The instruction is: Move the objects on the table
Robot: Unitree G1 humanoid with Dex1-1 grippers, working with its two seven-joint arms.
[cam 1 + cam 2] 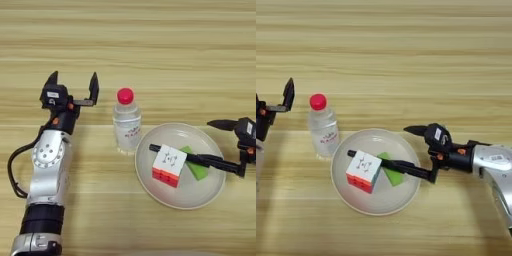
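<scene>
White plate (356,200) holds cube (363,171), green block (392,172), marker (387,162) | bottle (126,122) upright beside plate | left gripper (73,85) fingers spread, empty | right gripper (421,152) fingers spread at plate rim.

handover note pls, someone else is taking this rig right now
Left gripper: open, empty, above the table just left of the bottle.
Right gripper: open at the plate's right rim, its lower finger by the marker pen; whether they touch is unclear.
Bottle: upright on the table, beside the plate's left rim.
On the plate: puzzle cube, green block, marker lying over the block, behind the cube.
Left: apparently the bottle.
</scene>
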